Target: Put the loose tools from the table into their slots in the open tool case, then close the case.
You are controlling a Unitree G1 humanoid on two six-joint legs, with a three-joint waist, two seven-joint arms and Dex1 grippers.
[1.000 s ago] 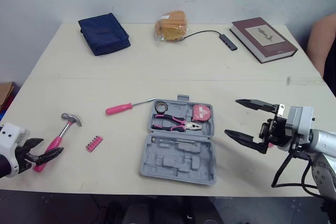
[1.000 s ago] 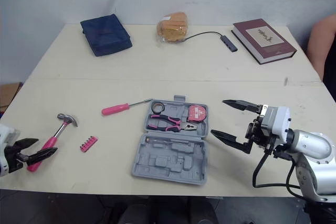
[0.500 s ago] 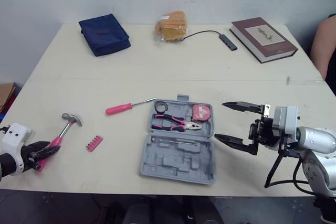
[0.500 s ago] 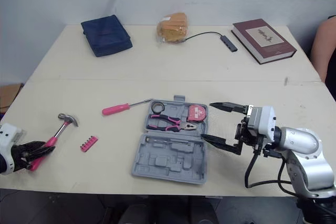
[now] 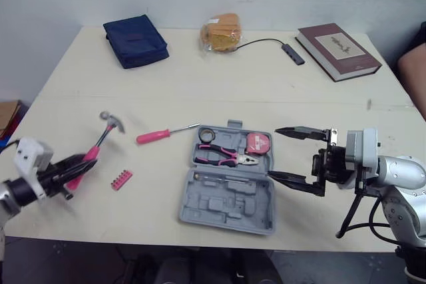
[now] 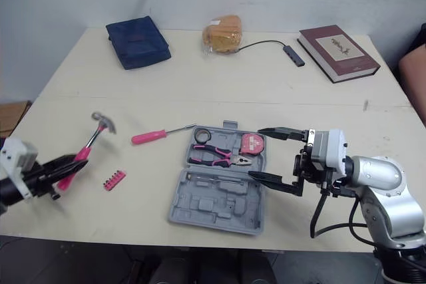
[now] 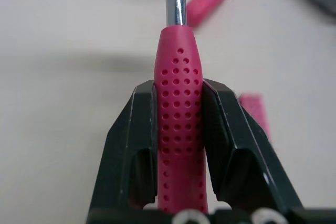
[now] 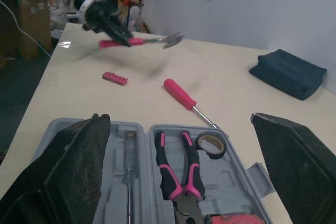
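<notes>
Looking down from the head view: left claw (image 5: pixel 78 163) clamped on the pink hammer (image 5: pixel 100 140) handle, head raised off the worktop (image 5: pixel 200 84). Right claw (image 5: pixel 273 153) spread wide, empty, at the open tool case (image 5: pixel 229 199) right edge. Screwdriver (image 5: pixel 152 137) and bit strip (image 5: pixel 120 180) lie loose left of the case. Left wrist view: fingers (image 7: pixel 128 145) pinch the handle on both sides. Right wrist view: pliers (image 8: pixel 176 169) seated in the case.

both eyes: down over same table (image 5: pixel 233 78) | left wrist: close on hammer (image 7: pixel 176 129) | right wrist: across tool case (image 8: pixel 116 192)
</notes>
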